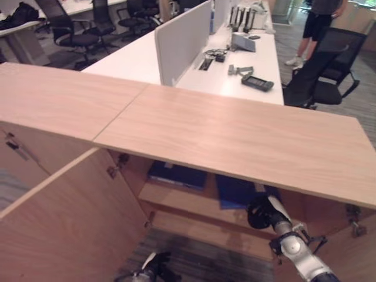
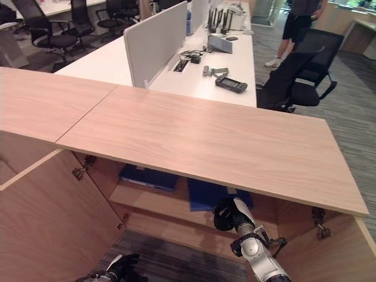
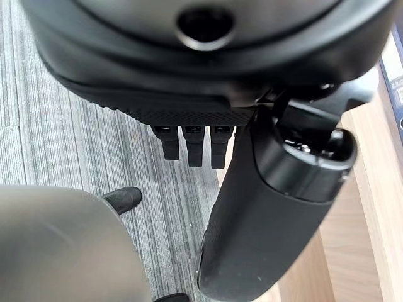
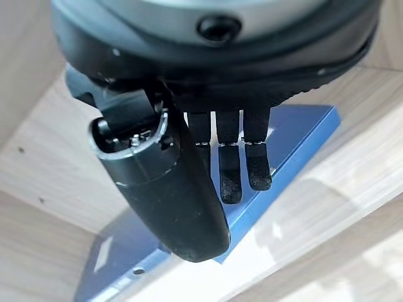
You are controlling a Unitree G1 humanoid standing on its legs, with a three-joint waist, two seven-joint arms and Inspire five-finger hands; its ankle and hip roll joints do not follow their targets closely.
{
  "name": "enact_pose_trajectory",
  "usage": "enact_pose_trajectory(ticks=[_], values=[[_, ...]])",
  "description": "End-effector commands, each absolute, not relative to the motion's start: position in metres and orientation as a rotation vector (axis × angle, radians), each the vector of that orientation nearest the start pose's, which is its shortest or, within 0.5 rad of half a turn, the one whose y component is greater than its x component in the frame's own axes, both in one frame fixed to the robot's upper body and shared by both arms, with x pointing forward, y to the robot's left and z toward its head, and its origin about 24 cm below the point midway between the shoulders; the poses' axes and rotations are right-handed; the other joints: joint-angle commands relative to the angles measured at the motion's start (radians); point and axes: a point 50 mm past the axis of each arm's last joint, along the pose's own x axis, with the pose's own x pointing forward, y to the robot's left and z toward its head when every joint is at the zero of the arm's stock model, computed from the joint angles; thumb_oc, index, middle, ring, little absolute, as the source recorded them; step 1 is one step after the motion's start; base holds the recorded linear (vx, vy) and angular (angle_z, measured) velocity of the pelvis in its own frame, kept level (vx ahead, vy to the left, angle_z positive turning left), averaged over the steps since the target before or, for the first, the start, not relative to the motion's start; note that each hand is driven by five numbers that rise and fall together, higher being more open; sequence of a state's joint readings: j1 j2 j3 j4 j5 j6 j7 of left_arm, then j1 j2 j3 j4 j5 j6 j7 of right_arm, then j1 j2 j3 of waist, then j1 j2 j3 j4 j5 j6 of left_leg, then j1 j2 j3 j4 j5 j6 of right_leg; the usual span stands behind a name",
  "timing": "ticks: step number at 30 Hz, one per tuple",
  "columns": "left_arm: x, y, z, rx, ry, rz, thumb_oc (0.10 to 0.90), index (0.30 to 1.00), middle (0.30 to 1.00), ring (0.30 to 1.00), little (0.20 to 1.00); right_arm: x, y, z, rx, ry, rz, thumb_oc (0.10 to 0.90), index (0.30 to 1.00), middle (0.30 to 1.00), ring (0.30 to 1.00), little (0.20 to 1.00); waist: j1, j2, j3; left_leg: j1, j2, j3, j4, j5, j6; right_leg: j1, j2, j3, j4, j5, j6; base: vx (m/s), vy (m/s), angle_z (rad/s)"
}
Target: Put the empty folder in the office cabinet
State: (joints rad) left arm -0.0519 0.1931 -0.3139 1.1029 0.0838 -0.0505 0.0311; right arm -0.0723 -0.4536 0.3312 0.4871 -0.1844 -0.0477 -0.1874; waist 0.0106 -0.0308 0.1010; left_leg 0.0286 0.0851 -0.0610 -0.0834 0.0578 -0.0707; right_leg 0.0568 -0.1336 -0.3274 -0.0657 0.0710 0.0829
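Observation:
A blue folder [image 1: 235, 191] lies flat on the shelf [image 1: 188, 205] inside the open wooden cabinet [image 1: 235, 132]. My right hand [image 1: 259, 212] reaches in under the cabinet top and hovers just over this folder [image 4: 296, 145]. Its fingers [image 4: 230, 176] are straight above the cover, and the thumb [image 4: 170, 189] hangs over the folder's near edge without gripping it. A second blue folder [image 1: 176, 174] rests further left on the same shelf. My left hand [image 1: 151, 267] hangs low over the carpet in front of the cabinet, open [image 3: 264, 207] and holding nothing.
The cabinet's left door [image 1: 64, 223] stands swung out towards me, and the right door [image 1: 358, 249] is open too. Behind the cabinet is a white desk [image 1: 247, 59] with a divider panel [image 1: 182, 38] and devices. A black chair [image 1: 326, 64] and a standing person [image 1: 317, 23] are at the far right.

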Motion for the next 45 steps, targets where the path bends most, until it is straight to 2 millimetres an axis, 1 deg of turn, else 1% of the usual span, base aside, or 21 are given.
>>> enact_pose_trajectory(ticks=[1,6,11,12,13,19,21,22,25,28,41,45], values=[[0.146,0.194,-0.147,0.504,0.966,-0.242,0.8,0.9,0.9,0.9,0.9,0.285,-0.223,0.014,-0.721,0.104,-0.049,0.4,0.3,0.3,0.3,0.3,0.053,0.013,0.031,0.011,0.053,-0.011,0.005,-0.084,-0.037,-0.086,-0.088,0.053,0.229,-0.147,0.087,-0.03,-0.014,0.2],[0.154,0.193,-0.144,0.514,0.936,-0.245,0.8,0.9,0.9,0.9,0.9,0.291,-0.235,0.022,-0.711,0.094,-0.123,0.4,0.3,0.3,0.3,0.3,0.074,0.024,0.081,-0.019,0.044,-0.038,0.011,-0.071,-0.034,-0.107,-0.094,0.037,0.249,-0.152,0.083,-0.05,-0.014,0.25],[0.164,0.191,-0.139,0.522,0.894,-0.245,0.8,0.9,0.9,0.9,0.9,0.3,-0.241,0.035,-0.708,0.062,-0.176,0.4,0.3,0.3,0.3,0.3,0.087,0.039,0.134,-0.049,0.038,-0.055,0.019,-0.058,-0.032,-0.142,-0.104,0.033,0.282,-0.154,0.08,-0.08,0.004,0.12],[0.168,0.191,-0.137,0.519,0.88,-0.241,0.8,0.9,0.9,0.9,0.9,0.303,-0.243,0.038,-0.702,0.056,-0.195,0.4,0.3,0.3,0.3,0.3,0.091,0.046,0.152,-0.06,0.035,-0.059,0.025,-0.056,-0.029,-0.155,-0.108,0.033,0.295,-0.154,0.079,-0.08,0.013,0.07],[0.168,0.191,-0.137,0.518,0.879,-0.241,0.8,0.9,0.9,0.9,0.9,0.304,-0.243,0.038,-0.702,0.055,-0.195,0.4,0.3,0.3,0.3,0.3,0.091,0.046,0.153,-0.061,0.034,-0.06,0.027,-0.057,-0.029,-0.156,-0.109,0.034,0.297,-0.155,0.079,-0.08,0.012,0.07],[0.18,0.188,-0.131,0.508,0.833,-0.223,0.8,0.9,0.9,0.9,0.9,0.311,-0.247,0.046,-0.693,0.039,-0.238,0.4,0.3,0.3,0.3,0.3,0.098,0.064,0.204,-0.101,0.024,-0.072,0.049,-0.05,-0.025,-0.198,-0.121,0.035,0.334,-0.159,0.078,-0.06,0.012,0.1],[0.182,0.188,-0.13,0.506,0.827,-0.222,0.8,0.9,0.9,0.9,0.9,0.313,-0.248,0.047,-0.693,0.038,-0.243,0.4,0.3,0.3,0.3,0.3,0.099,0.066,0.211,-0.108,0.023,-0.074,0.052,-0.049,-0.025,-0.205,-0.122,0.037,0.339,-0.159,0.078,-0.04,0.008,0.06],[0.183,0.187,-0.129,0.506,0.82,-0.22,0.8,0.9,0.9,0.9,0.9,0.314,-0.249,0.047,-0.692,0.044,-0.254,0.4,0.3,0.3,0.3,0.3,0.103,0.073,0.223,-0.116,0.022,-0.077,0.056,-0.047,-0.024,-0.214,-0.125,0.037,0.347,-0.16,0.078,-0.06,0.009,0.04],[0.185,0.187,-0.128,0.501,0.813,-0.218,0.8,0.9,0.9,0.9,0.9,0.317,-0.25,0.05,-0.69,0.038,-0.266,0.4,0.3,0.3,0.3,0.3,0.105,0.078,0.237,-0.128,0.019,-0.082,0.061,-0.044,-0.023,-0.223,-0.127,0.039,0.349,-0.16,0.078,-0.05,0.003,0.04],[0.188,0.184,-0.126,0.503,0.799,-0.218,0.8,0.9,0.9,0.9,0.9,0.321,-0.251,0.054,-0.695,0.029,-0.284,0.4,0.3,0.3,0.3,0.3,0.108,0.088,0.26,-0.145,0.015,-0.087,0.067,-0.04,-0.021,-0.242,-0.132,0.041,0.363,-0.16,0.077,-0.05,0.007,0.04],[0.204,0.178,-0.117,0.49,0.737,-0.214,0.8,0.9,0.9,0.9,0.9,0.327,-0.252,0.048,-0.67,0.078,-0.332,0.4,0.3,0.3,0.3,0.3,0.119,0.118,0.318,-0.171,0.003,-0.1,0.074,-0.03,-0.019,-0.269,-0.145,0.035,0.393,-0.164,0.078,-0.02,0.002,0.02],[0.207,0.177,-0.115,0.487,0.726,-0.207,0.8,0.9,0.9,0.9,0.9,0.328,-0.253,0.046,-0.675,0.089,-0.338,0.4,0.3,0.3,0.3,0.3,0.119,0.123,0.33,-0.175,0.001,-0.101,0.073,-0.027,-0.019,-0.276,-0.15,0.033,0.398,-0.163,0.079,0.0,0.0,0.0]])
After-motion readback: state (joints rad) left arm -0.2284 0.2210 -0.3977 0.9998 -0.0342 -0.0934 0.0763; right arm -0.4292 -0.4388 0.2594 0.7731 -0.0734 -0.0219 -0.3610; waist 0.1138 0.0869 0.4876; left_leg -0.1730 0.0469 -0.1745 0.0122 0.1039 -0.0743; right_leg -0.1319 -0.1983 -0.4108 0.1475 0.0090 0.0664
